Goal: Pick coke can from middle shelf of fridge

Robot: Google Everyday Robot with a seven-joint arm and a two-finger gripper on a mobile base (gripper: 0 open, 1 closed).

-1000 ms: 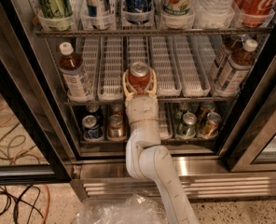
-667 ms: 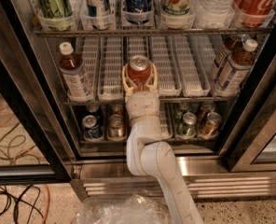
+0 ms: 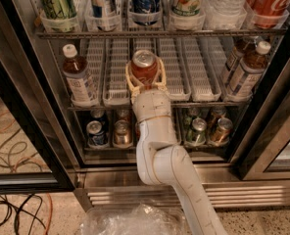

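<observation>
Contact is made on both sides of the red aluminium coke can [image 3: 144,68] with the silver pull-tab top. The robot's cream two-finger claw [image 3: 145,77] is clenched around the can's lower body, one finger on each flank, leaving the top and upper half exposed. The can is at the front of the centre lane of the middle shelf [image 3: 116,80], a wire rack carrying long white slotted plastic trays. Its base is clear of the tray. The white arm [image 3: 157,146] reaches up from below in line with that lane, which would suit a straight pull outward. Brown tea bottles [image 3: 79,80] with white caps stand in the outer lanes, well apart from the can, so the grasp has room. Around all this is the stainless-steel fridge [image 3: 233,196] with black-framed glass doors, open where the arm enters.
</observation>
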